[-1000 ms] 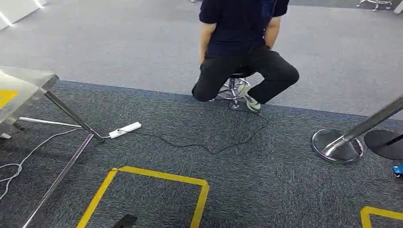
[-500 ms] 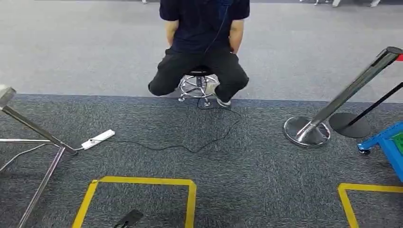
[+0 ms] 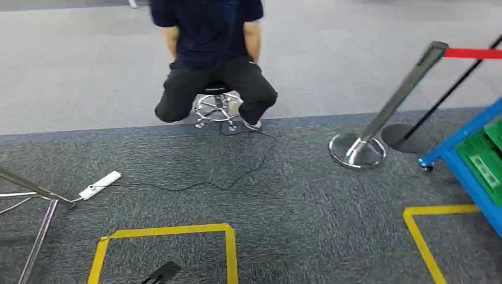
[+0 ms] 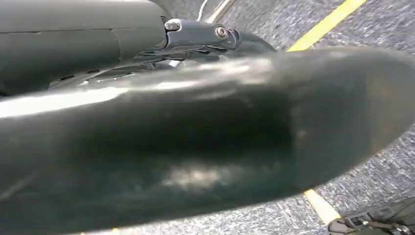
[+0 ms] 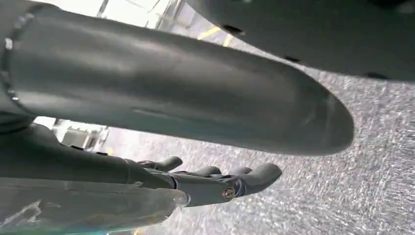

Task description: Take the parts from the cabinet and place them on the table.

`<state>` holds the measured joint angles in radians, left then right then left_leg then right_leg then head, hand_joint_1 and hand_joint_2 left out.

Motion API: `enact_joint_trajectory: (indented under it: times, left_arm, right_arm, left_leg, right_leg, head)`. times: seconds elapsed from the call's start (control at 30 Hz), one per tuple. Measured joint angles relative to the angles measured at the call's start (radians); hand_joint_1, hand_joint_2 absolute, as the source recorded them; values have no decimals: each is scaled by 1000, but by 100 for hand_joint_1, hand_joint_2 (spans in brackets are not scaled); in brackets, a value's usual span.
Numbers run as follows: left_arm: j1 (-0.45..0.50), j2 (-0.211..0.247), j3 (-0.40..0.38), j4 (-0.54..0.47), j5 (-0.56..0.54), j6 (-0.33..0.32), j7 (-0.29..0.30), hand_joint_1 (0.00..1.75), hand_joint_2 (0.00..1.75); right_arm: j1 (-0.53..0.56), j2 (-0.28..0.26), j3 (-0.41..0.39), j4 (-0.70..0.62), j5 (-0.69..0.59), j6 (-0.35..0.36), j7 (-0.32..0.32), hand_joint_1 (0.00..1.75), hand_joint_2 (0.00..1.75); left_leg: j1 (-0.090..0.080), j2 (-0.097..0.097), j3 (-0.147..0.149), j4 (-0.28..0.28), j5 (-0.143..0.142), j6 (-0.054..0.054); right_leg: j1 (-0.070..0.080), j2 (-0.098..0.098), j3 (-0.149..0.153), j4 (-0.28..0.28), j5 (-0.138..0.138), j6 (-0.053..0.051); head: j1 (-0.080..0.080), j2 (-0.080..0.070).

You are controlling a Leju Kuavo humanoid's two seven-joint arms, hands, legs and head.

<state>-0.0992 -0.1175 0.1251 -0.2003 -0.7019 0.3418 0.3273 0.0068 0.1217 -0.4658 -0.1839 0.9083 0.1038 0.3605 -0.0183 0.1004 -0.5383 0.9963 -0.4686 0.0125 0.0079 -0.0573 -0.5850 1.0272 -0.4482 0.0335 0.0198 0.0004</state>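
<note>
A blue cabinet (image 3: 459, 163) with green bins (image 3: 486, 158) on its shelf stands at the right edge of the head view. Its parts cannot be made out at this distance. The steel legs of the table (image 3: 36, 241) show at the lower left. In the left wrist view my left hand (image 4: 195, 137) hangs over the carpet, its thick thumb large and blurred and its dark fingers (image 4: 220, 35) behind, with nothing in it. In the right wrist view my right hand (image 5: 161, 98) also hangs, its fingers (image 5: 240, 178) stretched out and apart, holding nothing.
A person (image 3: 207, 53) sits on a wheeled stool (image 3: 216, 106) ahead, facing me. A chrome post (image 3: 379, 118) with a red belt and a black post base (image 3: 405, 137) stand before the cabinet. A power strip (image 3: 100, 184) and cable lie on the carpet. Yellow tape squares (image 3: 228, 251) mark the floor.
The camera has turned to the right, so the whole scene has slid left. The table top has left the picture and the blue cabinet with green bins has come further in at the right.
</note>
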Motion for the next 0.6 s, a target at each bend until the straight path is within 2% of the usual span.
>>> enact_joint_trajectory:
  times: [0.03,0.07,0.1,0.13,0.17,0.2,0.23,0.27,0.3,0.37,0.4,0.43,0.47,0.5,0.53,0.57,0.6]
  left_arm:
    - [0,0,-2,0,-1,0,0,0,0]
    - [-1,0,-2,0,-2,0,0,0,0]
    - [-3,1,-4,0,-4,0,1,0,0]
    - [-4,1,-5,0,-6,0,4,0,0]
    - [-4,1,-5,0,-8,0,7,0,0]
    - [-1,2,-5,2,-8,0,10,0,0]
    - [0,2,-5,3,-8,1,10,0,0]
    - [3,2,-5,3,-8,1,11,0,0]
    - [4,2,-5,3,-8,1,13,0,0]
    - [2,2,-5,3,-8,4,13,0,0]
    - [1,2,-5,3,-7,6,13,0,0]
    - [1,0,-5,4,0,11,12,0,0]
    - [0,0,-4,4,6,16,12,0,0]
    - [0,0,-3,4,14,16,12,0,0]
    - [0,1,-2,4,23,17,12,0,0]
    - [0,2,1,4,33,18,12,0,0]
    - [0,2,5,4,40,18,12,0,0]
  right_arm:
    - [2,0,0,2,2,0,0,0,0]
    - [5,0,0,3,3,0,0,0,0]
    - [9,1,0,3,4,0,0,0,0]
    - [9,1,0,3,5,0,0,0,0]
    - [8,2,0,3,5,1,1,0,0]
    - [8,5,0,3,6,6,1,0,0]
    - [8,5,0,4,7,9,1,0,0]
    - [8,6,0,5,8,11,0,0,0]
    - [10,6,0,6,9,11,0,0,0]
    - [11,6,0,7,11,13,0,0,0]
    - [10,6,0,7,14,15,-1,0,0]
    - [10,6,0,7,21,16,-5,0,0]
    - [8,6,3,7,33,18,-13,0,0]
    - [9,6,8,7,45,20,-21,0,0]
    - [14,6,15,7,57,24,-26,0,0]
    - [17,6,21,8,66,27,-30,0,0]
    - [18,5,25,9,73,29,-31,0,0]
  left_leg:
    - [0,12,2,-3,1,-2]
    - [1,21,7,-2,-6,-8]
    - [6,-19,4,9,-20,-16]
    - [8,-63,-18,59,-57,-20]
    - [10,-83,-53,135,-95,-23]
    - [11,-91,-99,228,-132,-25]
    - [12,-92,-130,287,-149,-27]
    - [14,-92,-150,317,-144,-28]
    - [16,-93,-146,298,-117,-29]
    - [26,-104,-87,162,-23,-33]
    - [34,-130,-52,87,11,-38]
    - [43,-178,-33,28,26,-45]
    - [46,-177,-25,4,13,-41]
    - [43,-171,-27,10,16,-35]
    - [36,-164,-28,12,15,-26]
    - [36,-153,-27,10,20,-18]
    - [39,-144,-27,7,22,-12]
  right_leg:
    - [2,12,-3,0,1,-3]
    - [-2,22,1,-9,6,-10]
    - [-7,33,4,-13,9,-15]
    - [-10,41,5,-13,12,-19]
    - [-11,51,4,-15,13,-22]
    - [-12,64,2,-15,15,-24]
    - [-12,76,2,-15,15,-24]
    - [-14,91,2,-15,15,-24]
    - [-16,104,3,-14,15,-23]
    - [-22,131,3,-14,18,-17]
    - [-24,143,3,-14,19,-11]
    - [-18,154,-4,-8,18,-2]
    - [-19,164,-13,1,18,3]
    - [-23,171,-17,-7,24,10]
    - [-28,181,-18,-14,29,19]
    - [-30,190,-30,-16,31,27]
    - [-32,185,-30,-13,28,28]
  head:
    - [-1,0]
    - [0,0]
    - [-2,0]
    - [-9,0]
    - [-10,0]
    - [-13,0]
    - [-14,0]
    - [-14,0]
    - [-15,0]
    - [-15,0]
    - [-16,0]
    - [-19,0]
    - [-21,0]
    - [-19,0]
    - [-23,0]
    - [-19,0]
    - [-21,0]
